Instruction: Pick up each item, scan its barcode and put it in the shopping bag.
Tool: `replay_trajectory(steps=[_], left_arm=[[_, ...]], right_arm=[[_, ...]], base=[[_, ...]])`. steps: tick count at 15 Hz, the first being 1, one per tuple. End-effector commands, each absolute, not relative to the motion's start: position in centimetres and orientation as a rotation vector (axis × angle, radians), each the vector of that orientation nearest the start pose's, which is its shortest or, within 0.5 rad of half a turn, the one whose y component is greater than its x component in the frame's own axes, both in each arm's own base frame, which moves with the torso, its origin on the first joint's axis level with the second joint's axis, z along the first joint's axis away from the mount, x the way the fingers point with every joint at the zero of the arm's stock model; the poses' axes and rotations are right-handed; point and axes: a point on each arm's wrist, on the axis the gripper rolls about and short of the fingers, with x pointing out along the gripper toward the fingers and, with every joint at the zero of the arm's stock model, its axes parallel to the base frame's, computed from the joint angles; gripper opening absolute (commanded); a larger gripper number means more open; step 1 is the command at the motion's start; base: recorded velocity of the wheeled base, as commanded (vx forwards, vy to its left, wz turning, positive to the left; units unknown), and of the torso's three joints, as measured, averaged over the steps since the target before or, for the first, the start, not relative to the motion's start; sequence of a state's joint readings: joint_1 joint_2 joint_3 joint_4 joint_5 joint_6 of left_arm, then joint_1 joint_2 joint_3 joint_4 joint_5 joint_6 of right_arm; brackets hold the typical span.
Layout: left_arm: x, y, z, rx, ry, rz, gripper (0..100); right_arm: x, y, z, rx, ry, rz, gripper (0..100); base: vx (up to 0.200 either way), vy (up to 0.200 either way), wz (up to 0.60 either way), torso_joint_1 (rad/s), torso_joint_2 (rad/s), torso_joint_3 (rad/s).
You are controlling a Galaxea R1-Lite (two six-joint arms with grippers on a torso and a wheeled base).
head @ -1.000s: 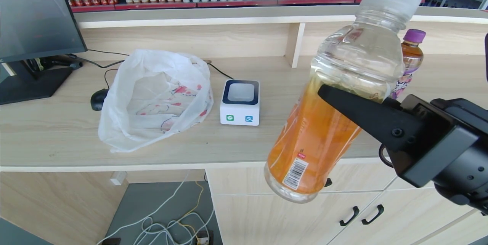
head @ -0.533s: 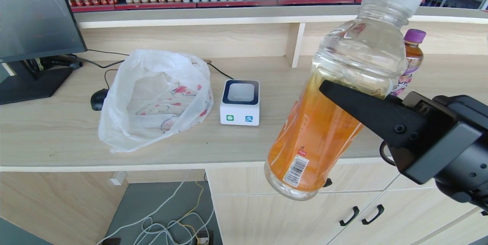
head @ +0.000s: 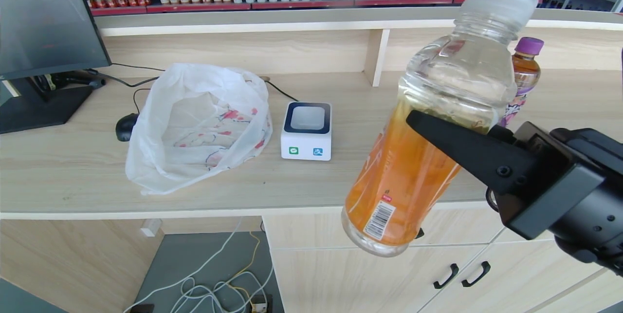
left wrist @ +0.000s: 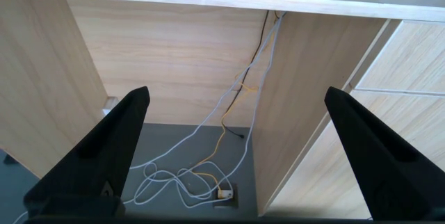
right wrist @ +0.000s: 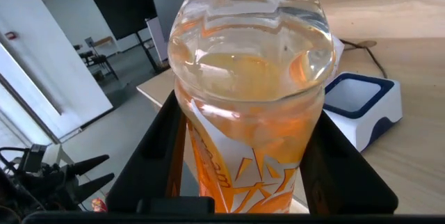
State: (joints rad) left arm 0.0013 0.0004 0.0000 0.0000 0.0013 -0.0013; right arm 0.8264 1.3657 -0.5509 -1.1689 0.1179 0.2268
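Note:
A clear bottle of orange drink (head: pixel 413 167) hangs tilted in the air over the counter's front edge, pale cap up and base down. Its barcode (head: pixel 378 220) faces me near the base. My right gripper (head: pixel 423 133) is shut on the bottle's middle, coming in from the right. In the right wrist view the bottle (right wrist: pixel 250 113) sits between the black fingers (right wrist: pixel 149 161). The white scanner box (head: pixel 306 130) and the open white shopping bag (head: pixel 199 123) sit on the counter to its left. My left gripper (left wrist: pixel 236 154) is open, held above counter height in front of the counter.
A second bottle with a purple cap (head: pixel 525 74) stands on the counter behind the held one. A monitor (head: pixel 44 21) and a mouse (head: pixel 125 127) are at the far left. A wooden divider (head: pixel 377 55) rises behind the scanner. Cables (left wrist: pixel 208 175) lie on the floor.
The held bottle and my right gripper have shifted only a little, rising slightly and then sinking back. Bag, scanner and second bottle have not moved.

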Motion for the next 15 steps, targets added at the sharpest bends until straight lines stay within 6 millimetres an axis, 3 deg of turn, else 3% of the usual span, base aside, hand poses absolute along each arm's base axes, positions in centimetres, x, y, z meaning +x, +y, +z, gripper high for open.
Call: replay_trajectory(steps=[1,4,9,12,15], left_arm=[[-2.3,0.0,7.5,-0.002,0.000,0.002,100],[-2.3,0.0,7.5,-0.002,0.000,0.003,100],[-2.3,0.0,7.5,-0.002,0.000,0.003,100],[-2.3,0.0,7.5,-0.002,0.000,0.003,100],[-2.3,0.0,7.5,-0.002,0.000,0.003,100]], right_arm=[[14.0,15.5,24.6,0.304,-0.221,0.964,0],[15.2,15.8,23.4,0.215,-0.208,0.852,0],[19.8,17.1,24.0,0.014,-0.280,0.535,0],[20.2,17.2,23.6,-0.046,-0.266,0.395,0],[20.5,17.1,24.7,-0.023,-0.283,0.259,0]], base=[[0.000,0.000,0.00,0.000,0.00,0.000],[0.000,0.000,0.00,0.000,0.00,0.000],[0.000,0.000,0.00,0.000,0.00,0.000],[0.000,0.000,0.00,0.000,0.00,0.000],[0.000,0.000,0.00,0.000,0.00,0.000]])
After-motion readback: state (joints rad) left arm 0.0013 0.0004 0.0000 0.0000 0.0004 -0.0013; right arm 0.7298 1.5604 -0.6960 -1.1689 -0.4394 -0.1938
